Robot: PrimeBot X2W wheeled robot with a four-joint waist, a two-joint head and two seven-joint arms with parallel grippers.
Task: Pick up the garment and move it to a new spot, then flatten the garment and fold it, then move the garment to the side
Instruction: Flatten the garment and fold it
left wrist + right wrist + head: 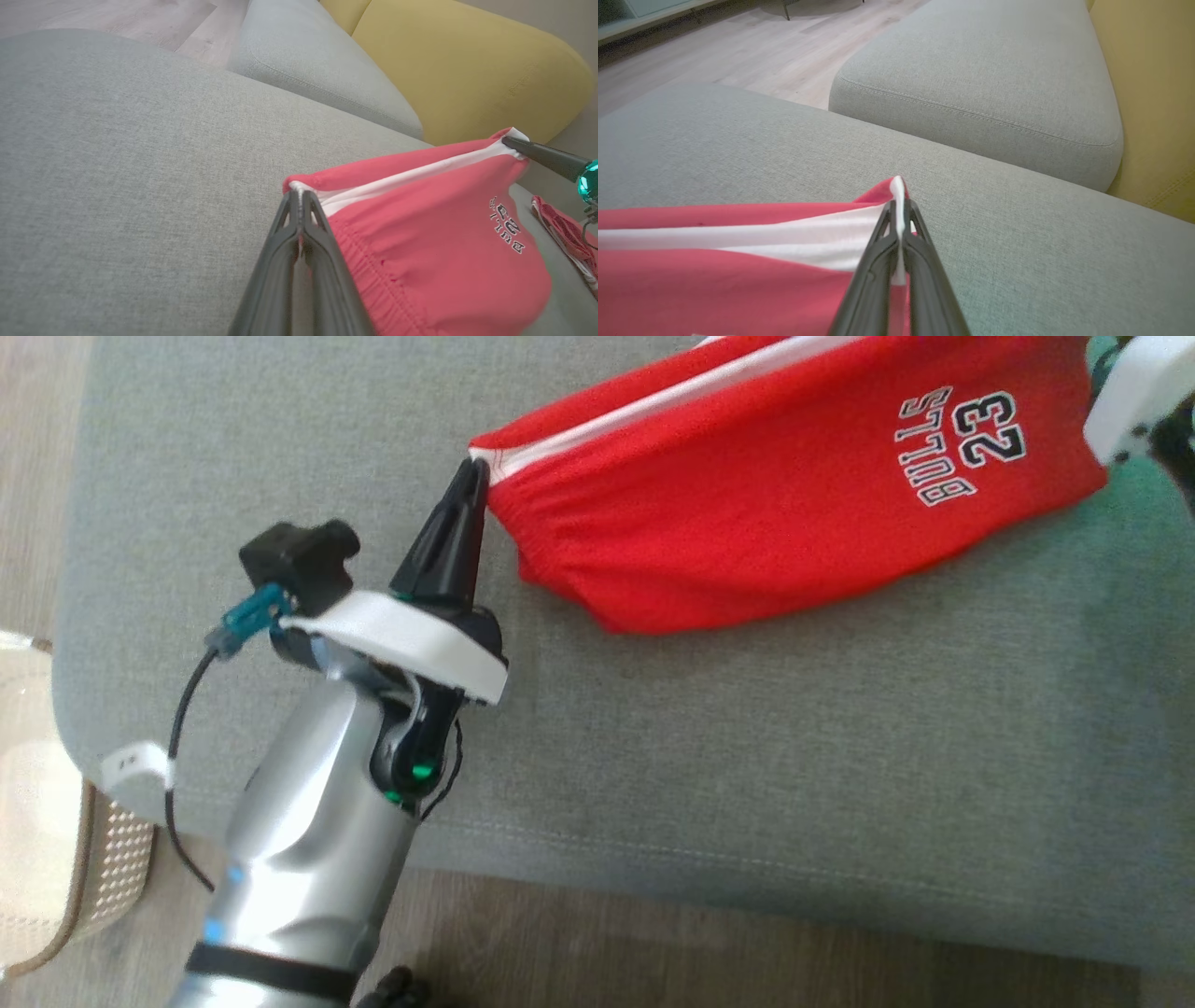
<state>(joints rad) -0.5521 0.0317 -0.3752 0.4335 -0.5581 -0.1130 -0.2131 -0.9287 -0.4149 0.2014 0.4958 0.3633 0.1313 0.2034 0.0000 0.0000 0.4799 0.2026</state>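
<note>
Garment [747,495], apparently one, pinched by left claw [476,476], right claw [900,207].

Red basketball shorts [747,513] with a white side stripe and "BULLS 23" lettering hang stretched left to right over a grey sofa cushion [747,756], top corners pinched by the left hand [474,476] and right hand [900,207], gathered waistband at left.

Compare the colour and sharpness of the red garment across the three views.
Head view: the garment is saturated red, its lettering crisp; the pale arm part at the top right corner is blurred. Left wrist view: same cloth looks washed-out pink, lettering small and soft. Right wrist view: pinkish again, flat light, no hard shadows on the grey cushion.
</note>
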